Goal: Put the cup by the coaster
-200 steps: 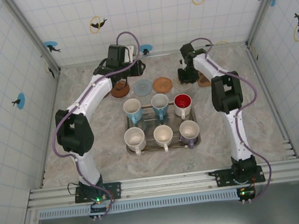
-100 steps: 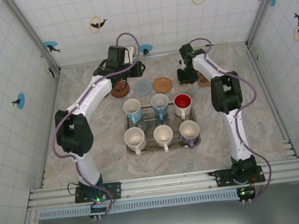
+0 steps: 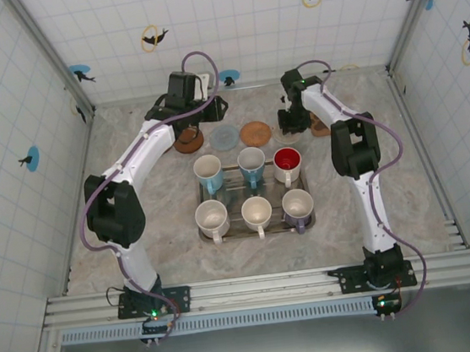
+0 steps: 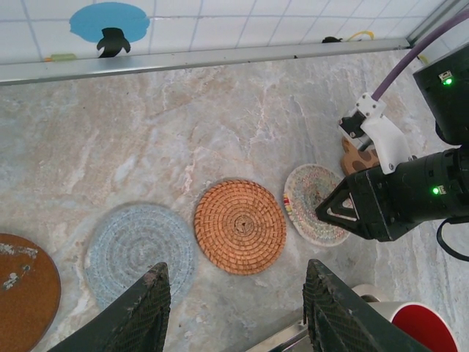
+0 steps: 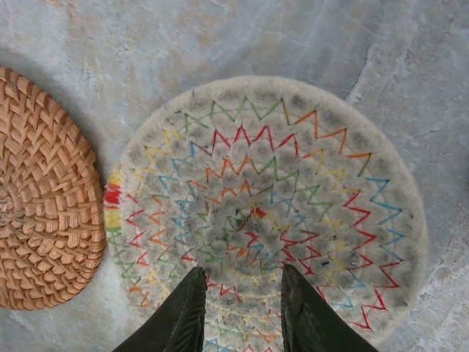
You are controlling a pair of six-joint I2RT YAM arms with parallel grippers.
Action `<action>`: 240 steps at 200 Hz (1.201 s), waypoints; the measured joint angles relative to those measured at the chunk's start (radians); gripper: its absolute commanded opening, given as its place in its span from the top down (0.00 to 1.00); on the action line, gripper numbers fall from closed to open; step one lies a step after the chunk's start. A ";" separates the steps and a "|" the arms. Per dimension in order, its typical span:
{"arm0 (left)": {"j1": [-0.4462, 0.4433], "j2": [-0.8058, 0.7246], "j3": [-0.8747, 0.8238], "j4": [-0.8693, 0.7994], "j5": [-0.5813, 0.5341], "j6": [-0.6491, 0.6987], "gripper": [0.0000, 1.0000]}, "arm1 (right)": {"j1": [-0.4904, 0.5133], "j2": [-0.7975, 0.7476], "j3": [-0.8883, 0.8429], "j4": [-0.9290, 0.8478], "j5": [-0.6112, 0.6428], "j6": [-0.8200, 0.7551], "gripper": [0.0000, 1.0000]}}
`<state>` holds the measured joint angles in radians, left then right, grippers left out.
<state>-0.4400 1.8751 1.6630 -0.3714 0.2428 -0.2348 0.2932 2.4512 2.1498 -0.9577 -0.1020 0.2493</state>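
Right wrist: right tool (image 5: pixel 240 301) hangs over zigzag coaster (image 5: pixel 264 220), jaws part-open, nothing btwn. Top external: red cup (image 3: pixel 288 164) on tray (image 3: pixel 231 195), toward arm bases from coaster, closest to right tool. Left tool (image 4: pixel 236 308) open, empty too.

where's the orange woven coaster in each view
top external: orange woven coaster, upper middle of the picture.
left wrist: centre of the picture.
right wrist: cut off at the left edge.
shared landmark: the zigzag-stitched coaster lies just to its right.
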 measured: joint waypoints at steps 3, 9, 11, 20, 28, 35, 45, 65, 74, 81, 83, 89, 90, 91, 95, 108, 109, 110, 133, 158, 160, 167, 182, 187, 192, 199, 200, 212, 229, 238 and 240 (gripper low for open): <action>0.000 0.000 0.000 0.000 0.000 0.000 0.50 | 0.000 0.000 0.003 -0.003 0.000 0.001 0.68; 0.000 -0.001 0.000 0.000 0.000 0.000 0.50 | 0.000 0.000 0.010 -0.007 -0.001 0.001 0.67; 0.000 -0.001 0.000 0.000 0.000 0.000 0.50 | 0.000 0.001 0.014 -0.008 -0.002 0.002 0.67; 0.000 -0.002 0.000 0.000 0.000 0.001 0.50 | 0.000 0.002 0.031 -0.013 -0.006 0.004 0.67; 0.000 -0.002 0.000 0.002 0.000 0.001 0.50 | 0.000 0.002 0.047 -0.013 -0.009 0.006 0.67; 0.000 -0.002 0.000 0.003 0.000 0.001 0.50 | -0.001 0.002 0.063 -0.013 -0.012 0.008 0.67; 0.000 -0.002 0.000 0.003 0.000 0.001 0.50 | -0.001 0.003 0.087 -0.013 -0.016 0.011 0.67; 0.000 -0.002 0.000 0.003 0.000 0.001 0.50 | -0.004 0.003 0.130 -0.013 -0.026 0.015 0.67; 0.000 -0.002 0.000 0.004 0.000 0.001 0.50 | -0.006 0.003 0.148 -0.014 -0.030 0.015 0.66; 0.000 -0.002 0.000 0.003 0.000 0.001 0.50 | -0.009 0.003 0.156 -0.014 -0.032 0.015 0.66; 0.000 -0.002 0.000 0.004 0.000 0.001 0.50 | -0.010 0.003 0.159 -0.015 -0.032 0.015 0.65; 0.000 -0.002 0.000 0.003 0.000 0.001 0.50 | -0.014 0.003 0.164 -0.016 -0.033 0.016 0.63; 0.000 -0.002 0.000 0.003 0.000 0.001 0.50 | -0.015 0.003 0.166 -0.016 -0.034 0.015 0.63; 0.000 -0.002 0.000 0.003 0.000 0.001 0.50 | -0.016 0.003 0.166 -0.016 -0.034 0.014 0.63; 0.000 -0.002 0.000 0.004 0.000 0.002 0.50 | -0.020 0.003 0.167 -0.016 -0.034 0.016 0.63; 0.000 -0.003 0.000 0.003 0.000 0.002 0.50 | -0.041 0.003 0.168 -0.020 -0.034 0.014 0.61; 0.000 -0.003 0.000 0.003 0.000 0.002 0.50 | -0.042 0.003 0.168 -0.020 -0.034 0.015 0.61; 0.000 -0.003 0.000 0.003 0.000 0.002 0.50 | -0.043 0.003 0.168 -0.021 -0.034 0.014 0.60; 0.000 -0.011 0.000 0.003 0.000 0.002 0.50 | -0.108 0.002 0.168 -0.031 -0.023 0.005 0.52; 0.000 -0.019 -0.001 0.008 0.000 0.002 0.50 | -0.189 0.002 0.168 -0.026 -0.001 0.003 0.48; 0.000 -0.019 -0.002 0.010 0.000 0.002 0.50 | -0.196 0.002 0.168 -0.026 0.000 0.003 0.47; 0.000 -0.021 -0.006 0.015 0.000 0.002 0.50 | -0.217 0.002 0.170 -0.021 0.004 0.004 0.47; 0.000 -0.024 -0.013 0.022 0.000 0.002 0.50 | -0.254 0.006 0.184 -0.019 0.010 0.008 0.47; 0.000 -0.025 -0.013 0.022 0.000 0.002 0.50 | -0.264 0.008 0.192 -0.016 0.010 0.010 0.47; 0.000 -0.025 -0.013 0.022 -0.001 0.001 0.50 | -0.272 0.012 0.203 -0.012 0.011 0.012 0.47; 0.000 -0.025 -0.013 0.022 -0.001 0.002 0.50 | -0.280 0.019 0.219 -0.006 0.010 0.016 0.47; 0.000 -0.025 -0.013 0.022 -0.001 0.001 0.50 | -0.281 0.021 0.221 -0.005 0.010 0.017 0.47; 0.000 -0.026 -0.013 0.022 -0.004 0.001 0.50 | -0.290 0.034 0.243 0.014 0.005 0.025 0.47; 0.000 -0.029 -0.014 0.022 -0.013 0.000 0.50 | -0.296 0.053 0.253 0.049 -0.009 0.042 0.48; 0.000 -0.031 -0.016 0.023 -0.017 0.000 0.50 | -0.301 0.066 0.254 0.071 -0.020 0.053 0.48; 0.000 -0.032 -0.016 0.023 -0.018 0.000 0.50 | -0.302 0.068 0.254 0.074 -0.022 0.055 0.48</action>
<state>-0.4400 1.8435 1.6466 -0.3481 0.2245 -0.2352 -0.0086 2.5191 2.4042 -0.8833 -0.1242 0.3042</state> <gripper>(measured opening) 0.497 0.523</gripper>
